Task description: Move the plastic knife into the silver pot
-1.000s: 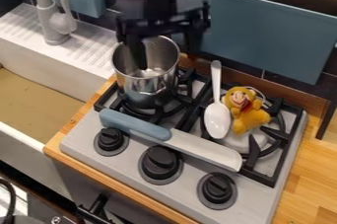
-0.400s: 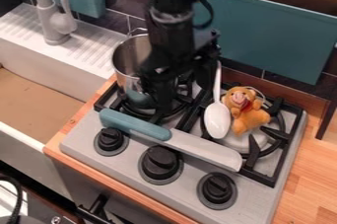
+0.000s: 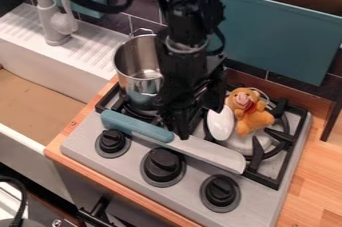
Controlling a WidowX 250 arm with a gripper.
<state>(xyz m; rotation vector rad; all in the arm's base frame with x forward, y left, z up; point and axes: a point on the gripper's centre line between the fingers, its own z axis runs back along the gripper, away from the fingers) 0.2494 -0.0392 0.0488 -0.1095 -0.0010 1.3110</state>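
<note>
My gripper (image 3: 198, 121) hangs over the middle of the stove, open, one fingertip at the joint between the knife's handle and blade, the other farther right beside the spoon. Whether it touches the knife I cannot tell. The plastic knife (image 3: 208, 153), with a blue handle and a pale blade, lies slanted across the front of the grates, handle to the left. The silver pot (image 3: 137, 66) stands upright on the back left burner, its right side hidden behind the arm. No object is held.
A white spoon (image 3: 220, 124) and a yellow plush bear (image 3: 249, 111) lie on the right burner. Black knobs (image 3: 163, 164) line the stove's front. To the left are the sink (image 3: 40, 103) and faucet (image 3: 55, 18); a blue panel (image 3: 280, 36) rises behind.
The gripper has moved from above the pot toward the front right, down to the knife, and has turned. Pot, knife, spoon and bear have stayed put.
</note>
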